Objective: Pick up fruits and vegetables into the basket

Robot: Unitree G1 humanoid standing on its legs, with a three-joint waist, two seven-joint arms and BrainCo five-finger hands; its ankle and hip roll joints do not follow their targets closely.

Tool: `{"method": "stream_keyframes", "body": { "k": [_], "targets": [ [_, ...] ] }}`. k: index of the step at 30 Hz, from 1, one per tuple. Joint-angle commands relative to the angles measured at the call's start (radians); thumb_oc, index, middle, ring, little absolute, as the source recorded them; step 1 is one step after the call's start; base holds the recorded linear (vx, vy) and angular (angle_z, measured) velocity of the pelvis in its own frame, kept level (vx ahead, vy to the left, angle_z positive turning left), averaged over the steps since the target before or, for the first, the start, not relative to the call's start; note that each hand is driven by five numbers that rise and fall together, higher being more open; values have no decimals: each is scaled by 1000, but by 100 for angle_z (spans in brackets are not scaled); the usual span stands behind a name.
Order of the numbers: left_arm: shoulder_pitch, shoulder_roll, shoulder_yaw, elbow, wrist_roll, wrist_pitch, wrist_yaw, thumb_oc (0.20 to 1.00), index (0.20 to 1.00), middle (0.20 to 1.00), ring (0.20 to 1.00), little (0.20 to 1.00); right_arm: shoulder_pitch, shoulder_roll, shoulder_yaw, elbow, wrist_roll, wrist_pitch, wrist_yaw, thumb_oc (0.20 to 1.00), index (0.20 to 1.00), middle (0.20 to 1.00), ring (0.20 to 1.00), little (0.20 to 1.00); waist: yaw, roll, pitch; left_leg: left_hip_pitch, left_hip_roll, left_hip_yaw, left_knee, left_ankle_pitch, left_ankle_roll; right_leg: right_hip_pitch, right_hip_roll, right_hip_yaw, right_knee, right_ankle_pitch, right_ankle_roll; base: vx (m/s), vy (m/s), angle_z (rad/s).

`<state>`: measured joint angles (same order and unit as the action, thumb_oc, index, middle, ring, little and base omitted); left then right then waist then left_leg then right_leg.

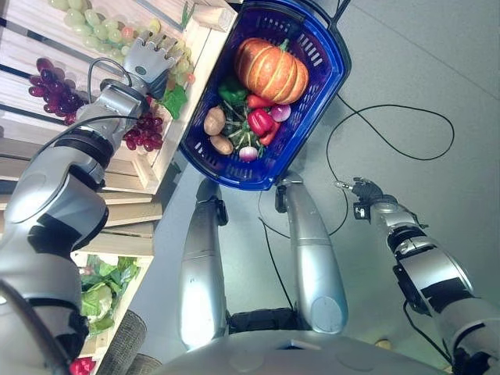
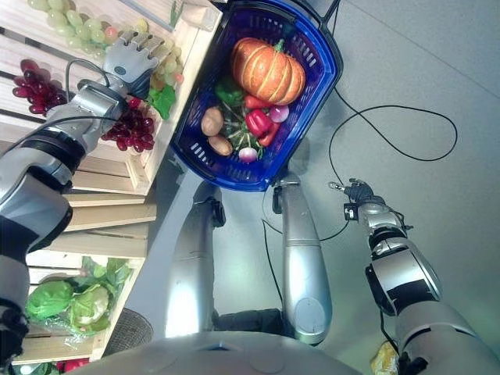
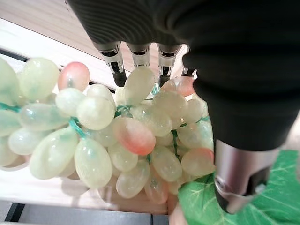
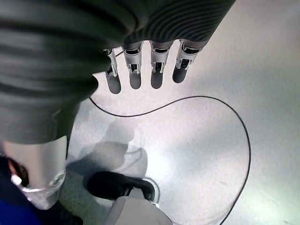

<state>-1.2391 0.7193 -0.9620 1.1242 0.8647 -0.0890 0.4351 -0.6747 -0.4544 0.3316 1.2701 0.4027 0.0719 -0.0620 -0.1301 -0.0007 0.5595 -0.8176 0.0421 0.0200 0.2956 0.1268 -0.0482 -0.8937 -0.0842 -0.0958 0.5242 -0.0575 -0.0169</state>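
Nearest, the right hand (image 4: 140, 70) hangs idle over the bare floor with fingers straight and holding nothing. Farther out, the blue basket (image 1: 328, 74) sits on the floor beside the wooden shelf (image 1: 199, 58), so fruit has a short way to go; it holds a pumpkin (image 1: 272, 70), peppers and potatoes. Farthest, the left hand (image 3: 136, 58) rests loose, uncurled fingers on the green grapes (image 3: 117, 136), probably to grasp them next.

Pale wooden shelf (image 1: 205, 48) (slatted, tiered) stands on the grey floor (image 1: 437, 70) beside it.
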Motion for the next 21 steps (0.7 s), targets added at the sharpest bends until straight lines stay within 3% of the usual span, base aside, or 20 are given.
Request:
{"method": "stream_keyframes", "body": {
  "k": [1, 21],
  "targets": [
    [-13, 0, 72, 69, 34, 40, 50, 1000, 1000, 1000, 1000, 1000, 59, -37, 22, -17, 20, 24, -13, 1000, 1000, 1000, 1000, 1000, 18, -16, -40, -43, 16, 7, 156, -125, -19, 13, 51, 35, -66, 54, 72, 0, 0, 0],
    [6, -24, 90, 145, 90, 111, 131, 1000, 1000, 1000, 1000, 1000, 26, -37, 40, -20, 40, 13, -20, 1000, 1000, 1000, 1000, 1000, 22, -33, -40, -98, 9, -13, 160, -119, -26, -35, 61, 39, -65, 62, 73, 0, 0, 0]
  ]
}}
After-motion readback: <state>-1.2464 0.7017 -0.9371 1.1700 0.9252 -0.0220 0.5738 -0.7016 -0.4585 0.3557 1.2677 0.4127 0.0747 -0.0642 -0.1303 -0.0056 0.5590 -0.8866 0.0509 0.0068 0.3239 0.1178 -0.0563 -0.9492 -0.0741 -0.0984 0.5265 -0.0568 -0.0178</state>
